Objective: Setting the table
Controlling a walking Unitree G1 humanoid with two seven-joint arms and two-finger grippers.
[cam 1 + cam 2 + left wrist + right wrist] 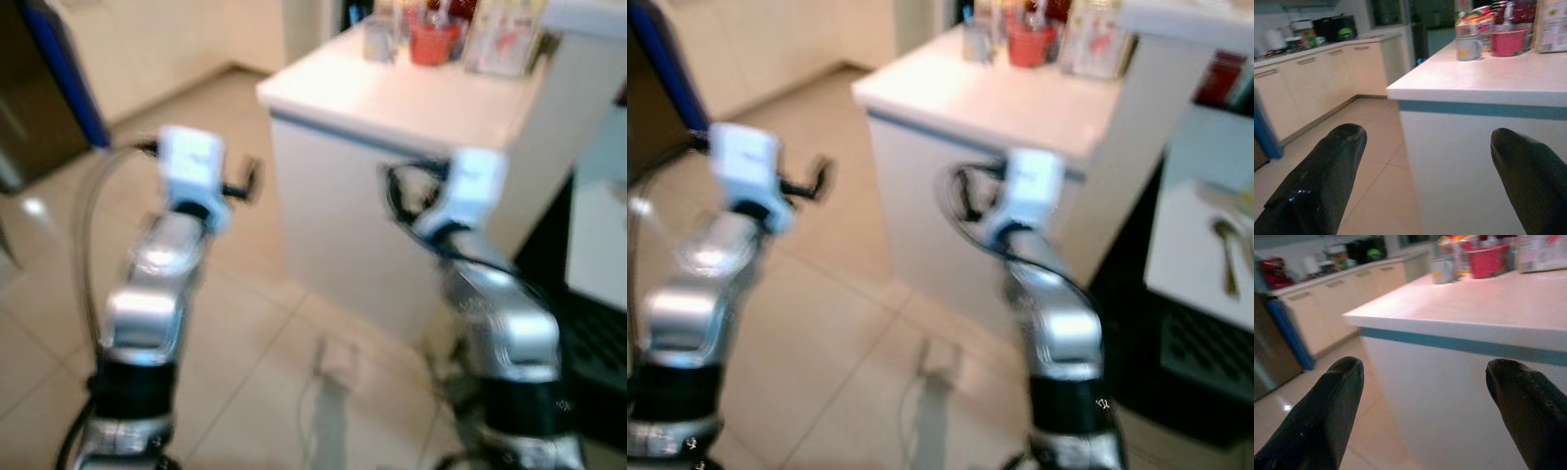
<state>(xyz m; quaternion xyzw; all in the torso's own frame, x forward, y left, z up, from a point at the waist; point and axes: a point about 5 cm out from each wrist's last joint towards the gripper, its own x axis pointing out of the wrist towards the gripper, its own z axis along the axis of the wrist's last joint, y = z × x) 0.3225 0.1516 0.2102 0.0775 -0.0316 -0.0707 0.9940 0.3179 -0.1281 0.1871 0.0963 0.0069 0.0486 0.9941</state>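
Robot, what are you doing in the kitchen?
The robot stands at the corner of a white counter with both arms raised. Its left claw and right claw are open and hold nothing. A red bowl and a mug sit at the counter's far end, untouched.

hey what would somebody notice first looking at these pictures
The white counter straight ahead, with a red bowl and a cup at its far end. Both arms are raised before it, the left gripper and right gripper open and empty.
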